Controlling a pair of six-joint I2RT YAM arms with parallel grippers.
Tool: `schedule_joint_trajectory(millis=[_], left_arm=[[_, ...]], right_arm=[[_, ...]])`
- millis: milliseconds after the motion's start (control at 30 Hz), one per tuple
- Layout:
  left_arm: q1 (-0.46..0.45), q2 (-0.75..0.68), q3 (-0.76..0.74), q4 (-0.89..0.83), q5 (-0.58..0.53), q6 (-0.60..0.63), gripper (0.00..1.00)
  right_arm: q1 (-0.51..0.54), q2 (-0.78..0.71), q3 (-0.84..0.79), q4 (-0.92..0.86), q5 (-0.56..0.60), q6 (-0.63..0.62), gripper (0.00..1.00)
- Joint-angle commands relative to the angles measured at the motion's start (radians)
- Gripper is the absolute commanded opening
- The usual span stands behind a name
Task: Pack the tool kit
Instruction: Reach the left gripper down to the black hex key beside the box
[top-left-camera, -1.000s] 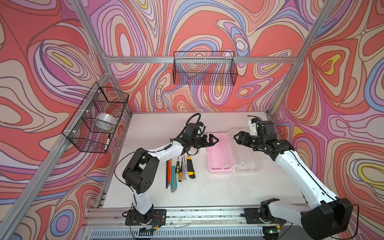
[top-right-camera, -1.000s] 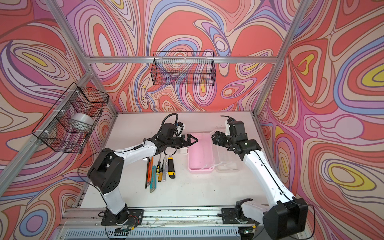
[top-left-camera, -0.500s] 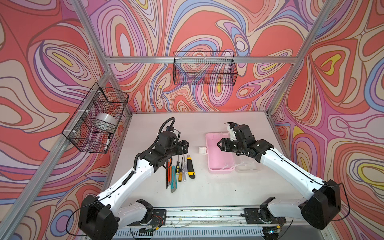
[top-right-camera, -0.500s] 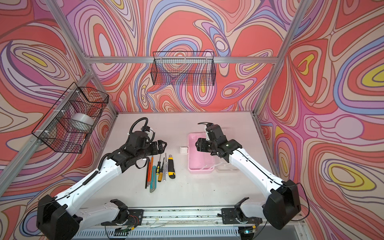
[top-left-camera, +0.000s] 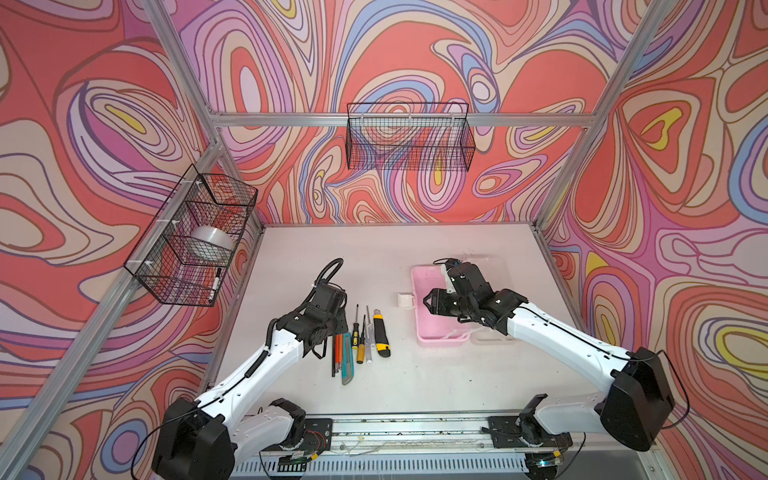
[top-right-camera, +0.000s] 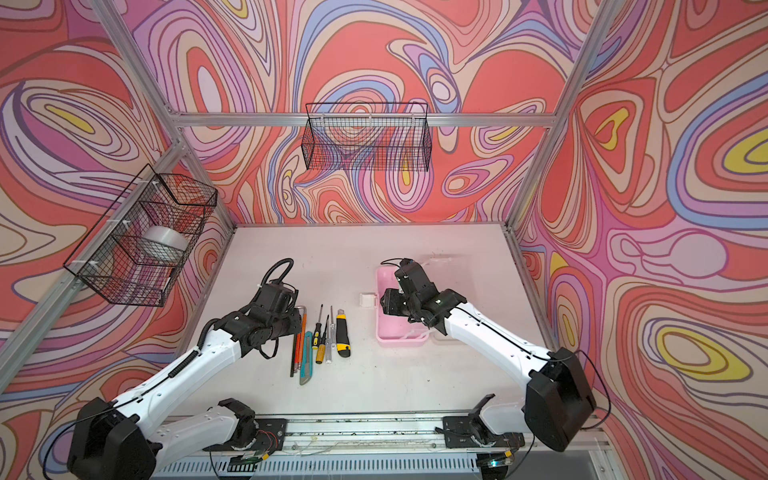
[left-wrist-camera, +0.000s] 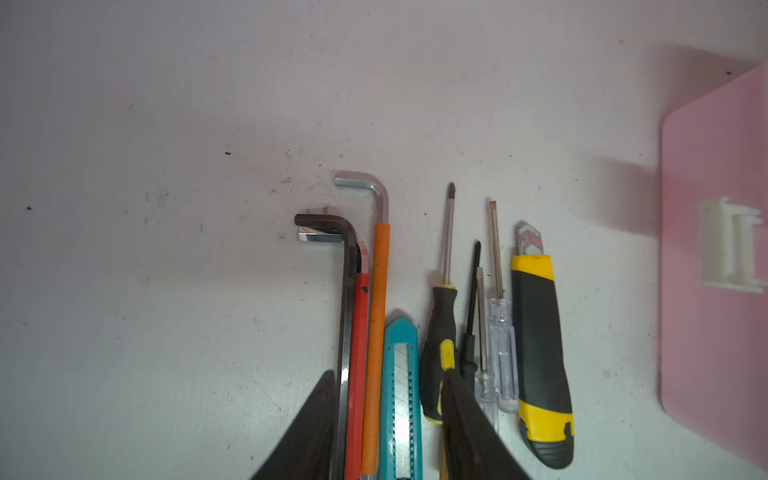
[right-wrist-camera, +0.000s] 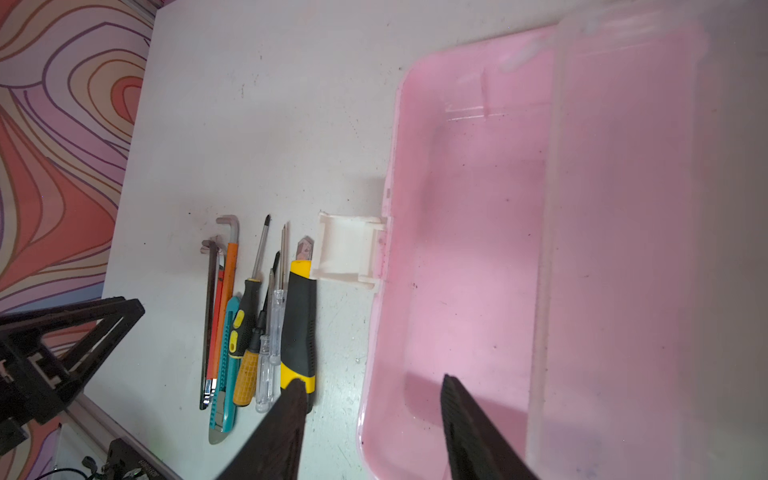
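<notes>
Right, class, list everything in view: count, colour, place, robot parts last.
case: one, pale pink, right of tools
lid: one, translucent, open beyond the case
latch: one, white, case's left edge
hex keys: three, black, red, orange, row's left end
teal knife: one, beside hex keys
screwdrivers: four, two yellow-black, two clear, mid-row
yellow-black knife: one, row's right end
baskets: two, black wire, back and left walls
tape roll: one, silvery, in left basket
table: one, white, beneath the tools
left gripper: one, black, open, straddling hex keys, teal knife
right gripper: one, black, open, over case's wall

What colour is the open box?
The box is pale pink, clearest in the right wrist view.
</notes>
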Motion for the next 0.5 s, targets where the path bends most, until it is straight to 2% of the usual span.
schedule_joint_trajectory(millis=[0, 167, 467], left_arm=[[0.035, 0.039, -0.041, 0.024, 0.035, -0.023, 0.35], [0.058, 0.103, -0.06, 0.063, 0.045, -0.046, 0.28], [0.085, 0.161, -0.071, 0.102, 0.043, -0.04, 0.27]], right_arm=[[0.005, 0.032, 0.002, 0.038, 0.039, 0.007, 0.54], [0.004, 0.106, 0.04, 0.041, 0.023, -0.013, 0.54], [0.004, 0.227, 0.111, 0.043, -0.014, -0.024, 0.54]])
